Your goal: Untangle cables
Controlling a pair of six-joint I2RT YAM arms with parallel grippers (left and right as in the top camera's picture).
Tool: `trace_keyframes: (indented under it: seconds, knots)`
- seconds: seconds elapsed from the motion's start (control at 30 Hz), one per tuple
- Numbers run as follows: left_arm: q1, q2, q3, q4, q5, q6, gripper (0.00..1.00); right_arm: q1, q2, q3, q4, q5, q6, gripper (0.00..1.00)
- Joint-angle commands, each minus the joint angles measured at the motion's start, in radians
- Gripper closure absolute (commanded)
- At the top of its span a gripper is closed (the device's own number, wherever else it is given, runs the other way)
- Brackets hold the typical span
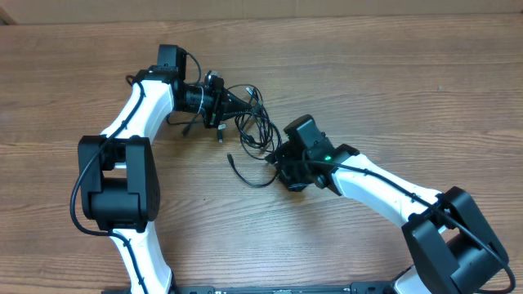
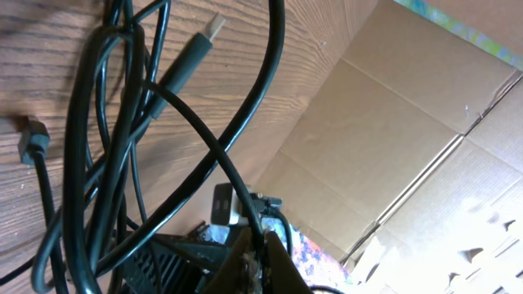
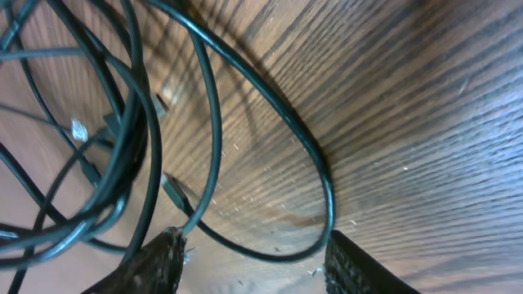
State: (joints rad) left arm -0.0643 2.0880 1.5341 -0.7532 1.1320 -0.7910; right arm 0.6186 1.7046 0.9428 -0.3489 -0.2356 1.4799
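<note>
Lying in a loose knot near the middle of the wooden table [image 1: 409,90], the cables [image 1: 255,122] are thin black cords that loop over one another between the two arms. One strand trails out of the heap toward the near edge, curves along the wood and ends in a small plug [image 1: 231,159]. In the left wrist view the cables [image 2: 122,139] cross in several arcs. A silver-tipped flat plug [image 2: 214,26] points up and away, and a smaller dark connector [image 2: 33,140] rests on the wood to the side.

The left gripper [image 1: 237,102] reaches in from the far left side of the knot. Its fingers [image 2: 255,257] are pressed together, and one strand of the cables runs straight down into them, so it appears pinched there.

The right gripper [image 1: 278,159] sits at the near right edge of the heap, low over the table. Its fingers [image 3: 167,261] are spread apart, and a single loop of the cables [image 3: 319,171] curves down into the gap between them. The loop lies close to the inner face of the finger on the picture's right, though I cannot tell whether it touches. More strands bunch together past the other finger.

Brown cardboard [image 2: 392,122] stands beyond the far edge of the table.
</note>
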Motion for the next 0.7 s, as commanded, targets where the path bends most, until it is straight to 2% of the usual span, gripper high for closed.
trace_keyframes:
  seconds: [0.0,0.43,0.47,0.5,0.57,0.67]
  knots:
    - [-0.005,-0.01,0.015,0.004,0.009,-0.034,0.95,0.025,0.005,-0.007,0.024,0.132,0.157,0.45]
    - [-0.008,-0.01,0.015,0.06,0.01,-0.071,0.96,0.048,0.101,-0.007,0.156,0.157,0.177,0.55]
    - [-0.009,-0.01,0.015,0.061,0.009,-0.07,0.96,0.048,0.103,-0.007,0.166,0.16,0.171,0.63]
    - [-0.009,-0.01,0.015,0.064,0.008,-0.068,0.96,0.048,0.103,-0.007,0.164,0.161,0.169,0.78]
    - [-0.009,-0.01,0.015,0.076,0.0,-0.045,0.96,0.047,0.103,-0.007,0.158,0.16,0.115,0.96]
    - [-0.005,-0.01,0.015,0.08,-0.013,0.025,0.96,0.033,0.098,-0.006,0.159,0.102,-0.091,0.96]
